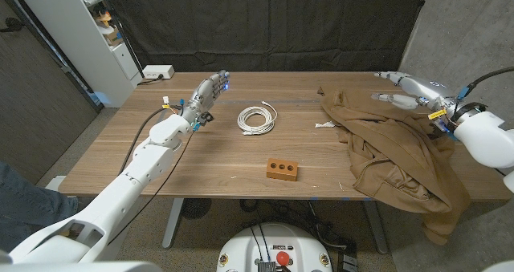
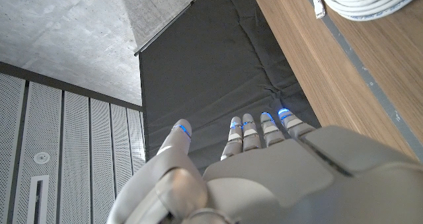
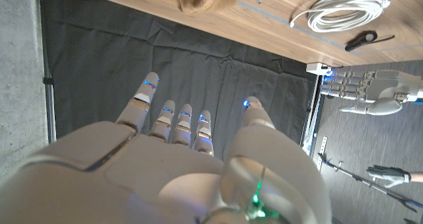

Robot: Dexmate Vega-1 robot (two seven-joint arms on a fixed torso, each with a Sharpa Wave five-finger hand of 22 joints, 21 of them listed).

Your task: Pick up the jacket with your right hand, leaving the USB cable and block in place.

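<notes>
- Both arms (image 1: 120, 193) wear smooth white shells.
- The left hand (image 1: 206, 96) and right hand (image 1: 405, 91) are silver-grey, with blue-lit fingertips (image 2: 283, 112).
- Black cables (image 1: 474, 81) run along the wrists.

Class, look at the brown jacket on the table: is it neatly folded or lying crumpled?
Crumpled. The jacket lies in a loose, creased heap at the table's right end, with part of it hanging over the near edge.

Jacket (image 1: 393, 148) at my 2 o'clock: soft matt brown cloth. Table (image 1: 201, 156): smooth wood. Cable (image 1: 257, 118): glossy white plastic.
</notes>
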